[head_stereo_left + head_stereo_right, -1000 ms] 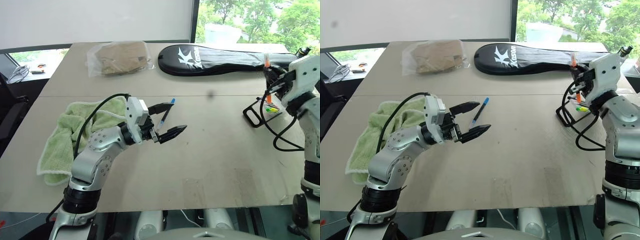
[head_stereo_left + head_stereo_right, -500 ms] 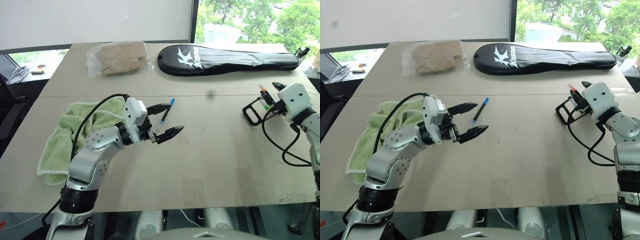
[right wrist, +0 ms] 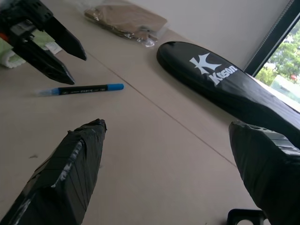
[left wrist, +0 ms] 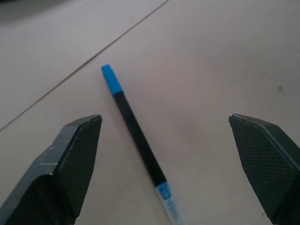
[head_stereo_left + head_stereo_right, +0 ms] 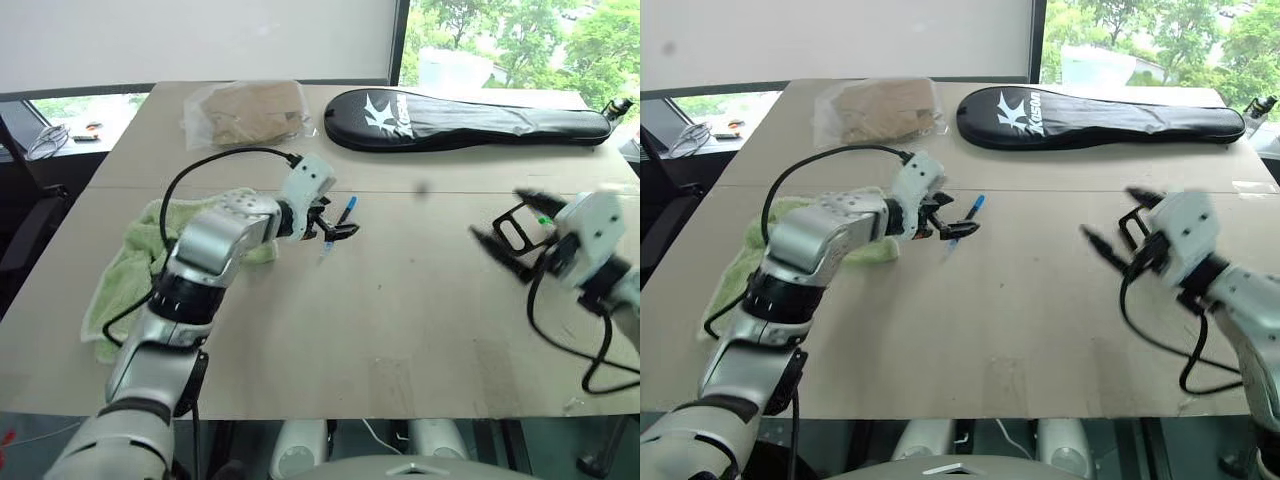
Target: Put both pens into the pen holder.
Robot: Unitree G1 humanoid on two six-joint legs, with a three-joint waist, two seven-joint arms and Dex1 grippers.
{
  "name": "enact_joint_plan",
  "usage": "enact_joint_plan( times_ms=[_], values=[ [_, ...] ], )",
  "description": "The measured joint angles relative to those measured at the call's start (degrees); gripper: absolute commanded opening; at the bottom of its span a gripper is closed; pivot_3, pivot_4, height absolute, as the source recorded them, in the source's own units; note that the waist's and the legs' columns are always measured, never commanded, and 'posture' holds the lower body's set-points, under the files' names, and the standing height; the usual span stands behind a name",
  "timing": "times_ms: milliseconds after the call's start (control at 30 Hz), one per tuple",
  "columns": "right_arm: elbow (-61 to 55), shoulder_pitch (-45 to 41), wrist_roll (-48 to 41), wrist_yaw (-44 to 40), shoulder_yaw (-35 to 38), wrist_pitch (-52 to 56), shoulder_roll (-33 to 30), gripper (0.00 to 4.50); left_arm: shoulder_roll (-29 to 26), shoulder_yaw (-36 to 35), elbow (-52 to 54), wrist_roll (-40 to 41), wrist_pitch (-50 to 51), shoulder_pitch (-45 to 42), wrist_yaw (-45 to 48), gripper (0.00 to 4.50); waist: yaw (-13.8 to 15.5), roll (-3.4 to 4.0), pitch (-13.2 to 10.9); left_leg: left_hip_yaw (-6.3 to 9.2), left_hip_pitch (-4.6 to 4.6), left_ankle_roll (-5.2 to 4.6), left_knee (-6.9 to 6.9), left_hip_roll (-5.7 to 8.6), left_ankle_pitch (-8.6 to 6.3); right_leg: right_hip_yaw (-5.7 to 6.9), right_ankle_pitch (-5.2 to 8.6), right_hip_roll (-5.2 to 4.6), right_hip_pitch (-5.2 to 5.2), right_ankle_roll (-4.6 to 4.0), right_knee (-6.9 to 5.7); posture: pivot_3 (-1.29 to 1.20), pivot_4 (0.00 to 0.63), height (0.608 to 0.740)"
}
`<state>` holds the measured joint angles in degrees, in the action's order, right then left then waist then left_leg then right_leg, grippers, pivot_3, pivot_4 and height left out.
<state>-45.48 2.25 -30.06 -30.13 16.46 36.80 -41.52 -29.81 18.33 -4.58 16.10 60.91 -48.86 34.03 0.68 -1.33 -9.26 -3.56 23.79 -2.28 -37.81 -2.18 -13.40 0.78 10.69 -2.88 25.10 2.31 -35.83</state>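
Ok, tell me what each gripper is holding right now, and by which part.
Nothing is held. The left gripper is open, fingers either side of the blue-capped pen lying on the table. The right gripper is open and empty.

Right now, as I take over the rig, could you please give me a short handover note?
Left gripper: open, poised over the blue-capped pen, one finger on each side, not yet touching it.
Right gripper: open and empty, beside the pen holder.
The blue-capped pen lies flat on the table, near the green towel.
Done: an orange-tipped pen appears to stand in the holder, though blur makes it uncertain.
Left: close on the blue-capped pen, carry it across and drop it into the holder.
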Motion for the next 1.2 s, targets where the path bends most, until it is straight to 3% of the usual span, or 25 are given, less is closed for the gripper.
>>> enact_joint_plan(
  times_ms=[67, 167, 433, 500, 533, 600, 767, 1067, 1200],
  values=[
    [-4.2, 1.7, -2.1, 2.6, -0.2, 3.9, 1.1, 4.44, 1.0, 2.8, -5.2, -2.4, 0.7, -1.3, -0.4, 4.50, -0.1, -0.04, 0.0, 0.01, -0.02, 0.00, -0.06, -0.01, 0.00, -0.07, 0.06, 0.00, 0.00, -0.10, -0.01, 0.00, 0.150, 0.740],
    [-8.0, 4.8, -3.1, 6.4, -0.9, 8.2, 2.6, 4.50, 2.0, 6.3, -10.4, -5.1, -0.4, -4.6, 1.7, 3.67, 0.1, -0.13, 0.0, 0.01, 0.02, 0.00, -0.23, 0.00, 0.00, -0.02, 0.06, 0.02, -0.02, -0.12, -0.09, 0.00, 0.150, 0.740],
    [-9.5, 10.4, -3.7, 7.1, -2.0, 8.7, 5.7, 4.50, 2.8, 5.9, -13.5, -8.0, -1.8, -5.2, 6.0, 0.04, 0.1, -0.17, 0.3, 0.17, 0.00, -0.06, -0.35, -0.01, -0.04, -0.15, 0.06, -0.01, -0.07, -0.12, -0.08, 0.00, 0.150, 0.740],
    [-9.2, 9.6, -5.4, 7.7, -1.9, 8.9, 7.4, 4.50, 3.5, 2.8, -12.8, -6.4, -3.6, -3.2, 7.6, 0.04, 0.1, -0.16, 0.3, 0.16, -0.01, -0.08, -0.32, -0.03, -0.06, -0.15, 0.06, -0.01, -0.08, -0.12, -0.04, 0.00, 0.150, 0.740],
    [-8.1, 7.4, -8.6, 9.0, -1.9, 9.9, 10.1, 4.50, 4.7, -3.4, -11.4, -0.8, -5.7, 0.8, 12.4, 0.04, -0.1, -0.15, 0.4, 0.13, -0.02, -0.09, -0.28, -0.06, -0.06, -0.18, 0.05, -0.03, -0.06, -0.14, -0.02, 0.00, 0.150, 0.740],
    [-7.0, 4.2, -12.7, 10.7, -2.4, 11.2, 12.4, 4.50, 6.2, -7.4, -7.9, 6.8, -7.5, 5.6, 19.6, 0.04, 0.0, -0.21, 0.3, 0.17, 0.15, -0.09, -0.31, -0.17, -0.06, -0.13, -0.08, -0.08, 0.04, -0.35, -0.04, 0.00, 0.150, 0.740],
    [-4.3, -1.8, -24.3, 14.0, -3.0, 15.3, 13.6, 4.50, -1.2, -10.2, 5.3, 11.2, -13.6, 10.9, 28.9, 0.04, -0.2, -0.29, 0.3, 0.16, 0.11, -0.09, -0.29, -0.08, -0.06, -0.17, -0.08, -0.03, 0.02, -0.38, -0.05, 0.00, 0.150, 0.740],
    [6.4, -10.8, -40.6, 21.8, -5.2, 17.4, 16.2, 4.50, -1.8, -10.6, 18.1, 14.4, -20.9, 18.6, 31.6, 0.04, 0.0, -0.29, 0.3, 0.12, 0.10, -0.19, -0.44, -0.02, -0.11, -0.27, -0.08, -0.06, -0.06, -0.35, -0.06, 0.00, 0.150, 0.740],
    [8.0, -13.6, -45.6, 24.9, -6.7, 17.3, 16.7, 3.11, -2.1, -8.6, 19.7, 13.3, -24.2, 19.9, 32.2, 0.00, 0.0, -0.30, 0.3, 0.16, 0.08, -0.18, -0.44, -0.05, -0.11, -0.24, -0.08, 0.06, -0.06, -0.35, -0.09, 0.00, 0.150, 0.740]
  ],
)
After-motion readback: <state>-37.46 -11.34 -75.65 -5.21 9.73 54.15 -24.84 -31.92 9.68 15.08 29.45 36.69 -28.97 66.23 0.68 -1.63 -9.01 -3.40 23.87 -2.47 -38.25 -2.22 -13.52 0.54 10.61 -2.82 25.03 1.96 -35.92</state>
